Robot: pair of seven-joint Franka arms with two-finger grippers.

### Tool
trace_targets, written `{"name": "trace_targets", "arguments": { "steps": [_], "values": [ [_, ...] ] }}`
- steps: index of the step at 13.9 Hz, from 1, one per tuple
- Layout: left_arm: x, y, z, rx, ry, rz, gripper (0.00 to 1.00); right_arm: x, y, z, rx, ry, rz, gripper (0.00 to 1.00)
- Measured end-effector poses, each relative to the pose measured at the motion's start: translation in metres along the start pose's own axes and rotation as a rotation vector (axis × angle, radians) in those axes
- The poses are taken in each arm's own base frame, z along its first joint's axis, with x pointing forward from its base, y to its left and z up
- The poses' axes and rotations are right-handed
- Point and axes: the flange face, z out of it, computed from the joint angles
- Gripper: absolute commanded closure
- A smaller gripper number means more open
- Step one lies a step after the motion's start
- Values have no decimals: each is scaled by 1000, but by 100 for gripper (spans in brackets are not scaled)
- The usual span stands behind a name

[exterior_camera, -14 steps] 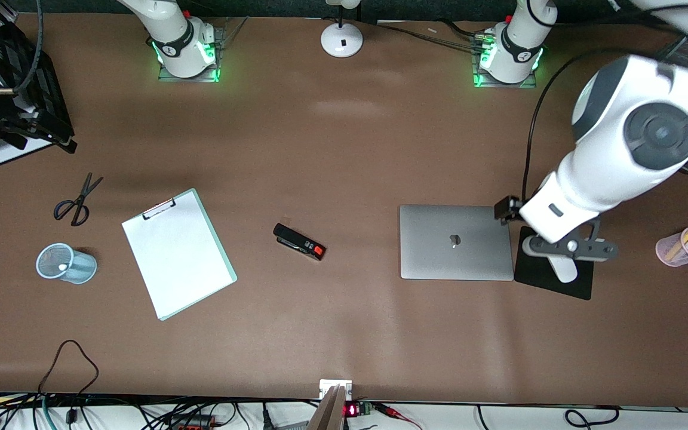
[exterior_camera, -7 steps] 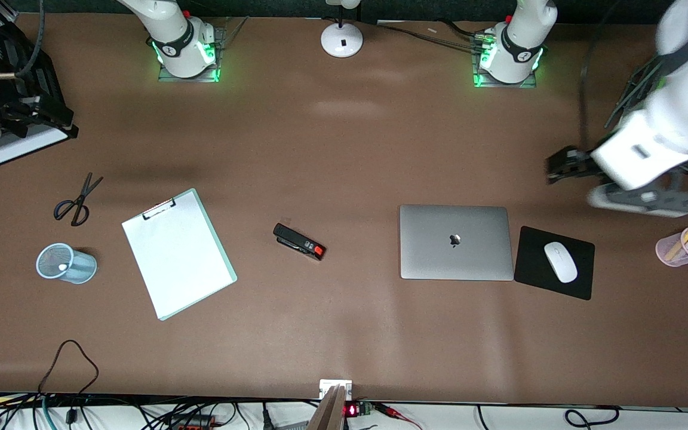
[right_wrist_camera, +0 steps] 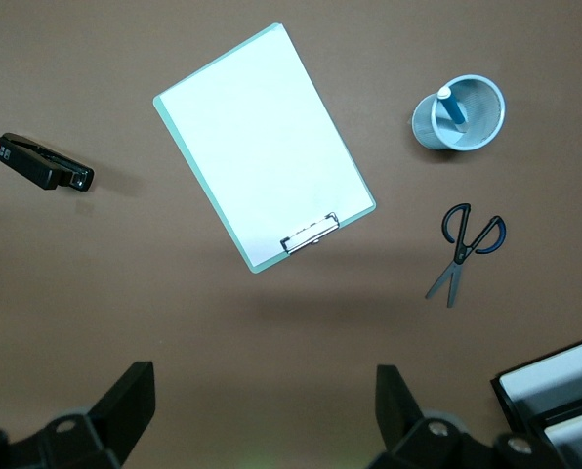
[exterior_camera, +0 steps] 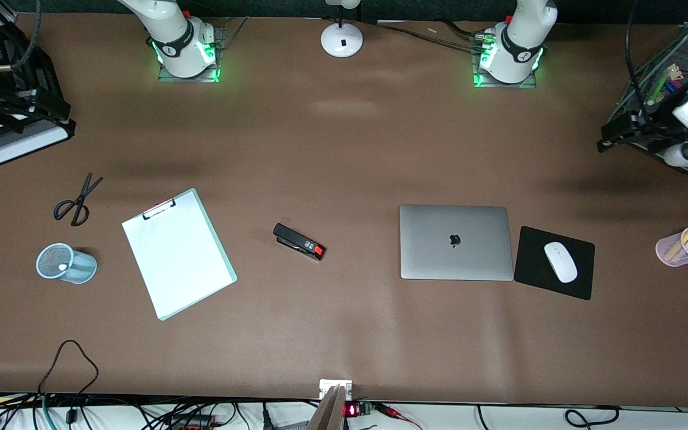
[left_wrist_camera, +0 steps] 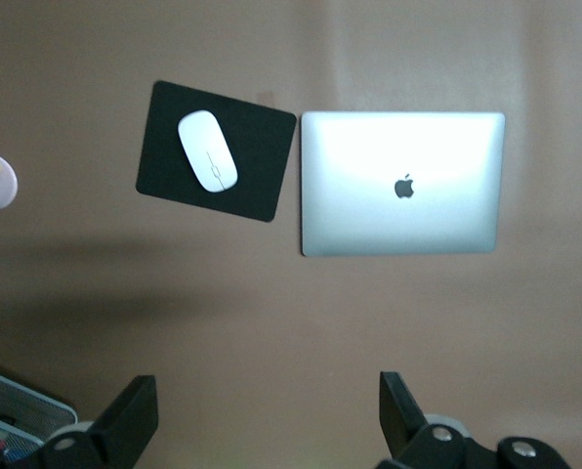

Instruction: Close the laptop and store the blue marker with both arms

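Observation:
The laptop [exterior_camera: 454, 242] lies shut on the table, lid up with the dark apple logo; it also shows in the left wrist view [left_wrist_camera: 400, 183]. The blue marker [right_wrist_camera: 450, 105] stands white end up in a light-blue mesh cup [right_wrist_camera: 459, 113] toward the right arm's end; in the front view only its white end [exterior_camera: 62, 266] shows. My left gripper [exterior_camera: 611, 132] is open and empty, high by a mesh organizer at the left arm's end [left_wrist_camera: 269, 420]. My right gripper [exterior_camera: 57, 116] is open and empty, high at the right arm's end [right_wrist_camera: 262, 415].
A black mouse pad [exterior_camera: 532, 266] with a white mouse [exterior_camera: 560, 261] lies beside the laptop. A pink cup of markers [exterior_camera: 686, 248] stands at the left arm's end. A stapler [exterior_camera: 299, 242], clipboard [exterior_camera: 178, 254], scissors [exterior_camera: 76, 200], black tray [exterior_camera: 21, 140], mesh organizer [exterior_camera: 681, 57] and lamp base [exterior_camera: 341, 39] are about.
My left arm has swung away from over the mouse pad toward the left arm's end of the table, uncovering the mouse. My right gripper has drifted slightly toward the robots' bases.

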Motion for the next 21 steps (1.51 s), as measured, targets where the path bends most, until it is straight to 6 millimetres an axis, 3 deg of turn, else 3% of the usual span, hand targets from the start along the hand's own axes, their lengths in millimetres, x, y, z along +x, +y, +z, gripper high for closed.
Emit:
{"name": "trace_targets", "arguments": {
  "steps": [4, 13, 21],
  "values": [
    [5, 3, 12, 0, -22, 2, 0, 0, -2, -2, 0, 4, -8, 0],
    [6, -2, 12, 53, -27, 1, 0, 0, 0, -3, 0, 2, -5, 0],
    [10, -7, -10, 52, 7, -11, 0, -3, 4, -1, 0, -23, 2, 0]
  ]
}}
